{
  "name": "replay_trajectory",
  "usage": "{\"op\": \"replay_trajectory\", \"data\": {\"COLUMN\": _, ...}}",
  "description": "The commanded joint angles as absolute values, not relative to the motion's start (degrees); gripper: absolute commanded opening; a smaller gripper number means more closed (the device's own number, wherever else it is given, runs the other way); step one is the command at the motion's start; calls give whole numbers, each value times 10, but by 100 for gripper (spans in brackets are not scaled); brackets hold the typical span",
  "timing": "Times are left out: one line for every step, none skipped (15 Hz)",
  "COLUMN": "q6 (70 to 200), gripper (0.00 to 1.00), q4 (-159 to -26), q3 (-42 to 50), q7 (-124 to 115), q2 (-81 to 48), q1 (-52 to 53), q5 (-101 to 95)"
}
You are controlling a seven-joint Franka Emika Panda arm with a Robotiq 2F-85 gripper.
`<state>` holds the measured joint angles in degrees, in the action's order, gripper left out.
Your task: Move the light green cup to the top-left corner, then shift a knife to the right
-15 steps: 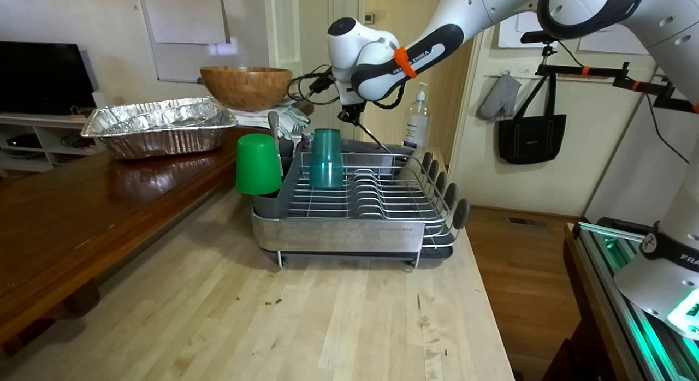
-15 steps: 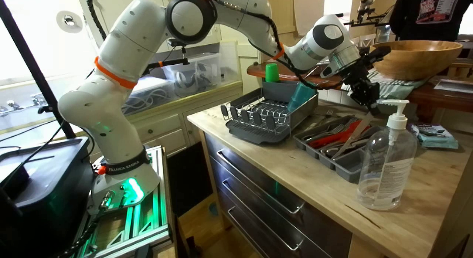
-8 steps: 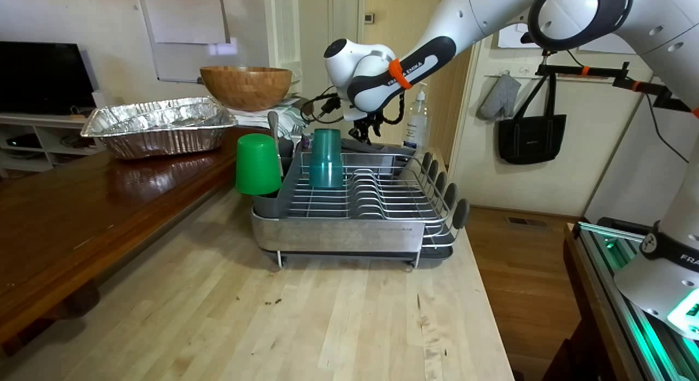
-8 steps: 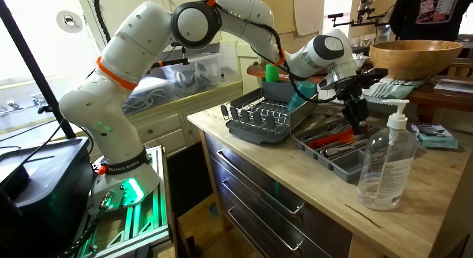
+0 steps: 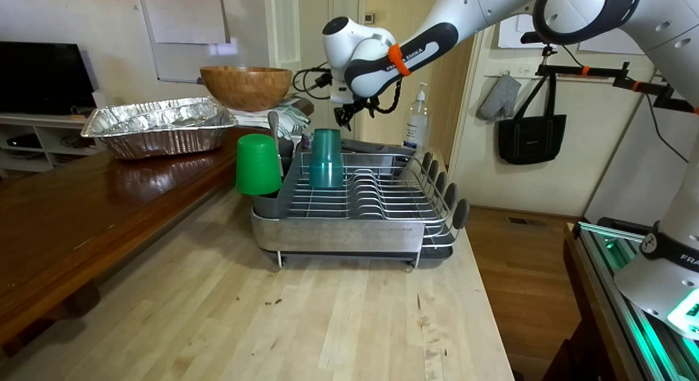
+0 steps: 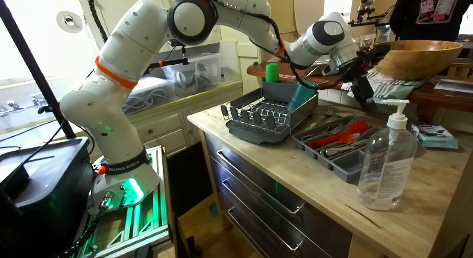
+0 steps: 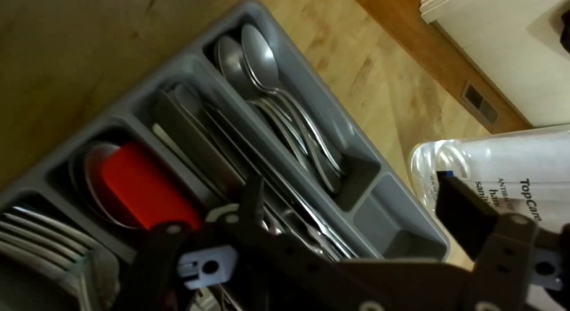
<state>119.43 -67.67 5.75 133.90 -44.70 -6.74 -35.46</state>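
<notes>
- Raised since half a second ago: the gripper (image 7: 352, 195) has come up off the tray (image 6: 349, 165), and the blade slanting beneath it a second ago no longer shows there.
- I judge the first part done: the green cup (image 5: 258, 164) sits upside down at a corner of the rack (image 5: 338, 233) in both exterior views.
- With that blade apparently let go, I'd finish by lifting straight up and giving the bottle (image 6: 386, 165) a wide berth.
- If a knife (image 7: 200, 144) needs another nudge, I'd take one handle squarely and slide it low; they seem packed close and may drag together.
- Fingers (image 7: 465, 217) stand wide apart with nothing between them; I see no contact with tray or bottle.
</notes>
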Motion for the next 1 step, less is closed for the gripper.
{"op": "replay_trajectory", "data": {"q6": 1195, "gripper": 100, "q4": -676, "q3": 63, "q7": 1342, "q2": -438, "q1": -63, "q5": -349}}
